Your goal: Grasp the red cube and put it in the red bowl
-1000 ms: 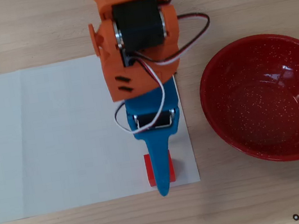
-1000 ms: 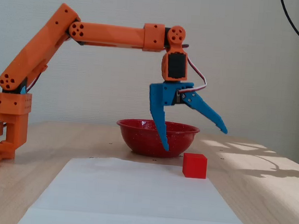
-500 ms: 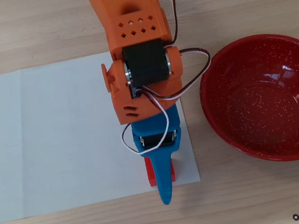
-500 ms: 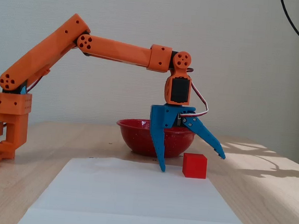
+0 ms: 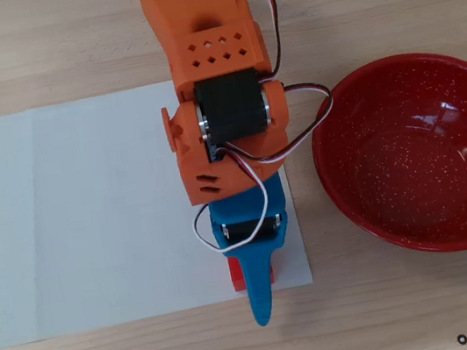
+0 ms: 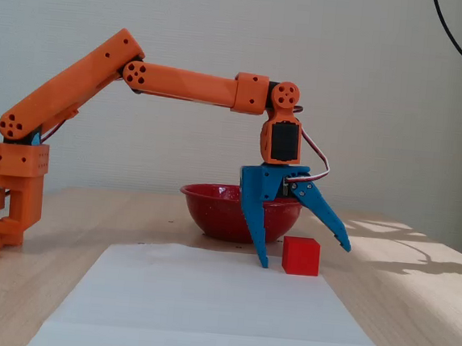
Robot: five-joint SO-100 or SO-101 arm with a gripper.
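Red cube sits on the white paper sheet near its edge, directly beneath our end effector, between the two blue fingers. In the fixed view, the straight finger's tip reaches down to the paper just beside one face of the cube, while the angled finger slants out over the far side, above and past the cube's top corner. So our end effector is spread wide, straddling the cube without pinching it. We judge this spread is there to clear the cube's width on the way down, leaving room to close squarely on opposite faces.

From overhead, the wrist and blue finger cover most of the cube; only a sliver of red shows beside the finger.

The red bowl stands on the tabletop off to one side of the end effector, near but apart from the paper, and empty. We read that closeness as keeping the carry short once the cube is gripped.
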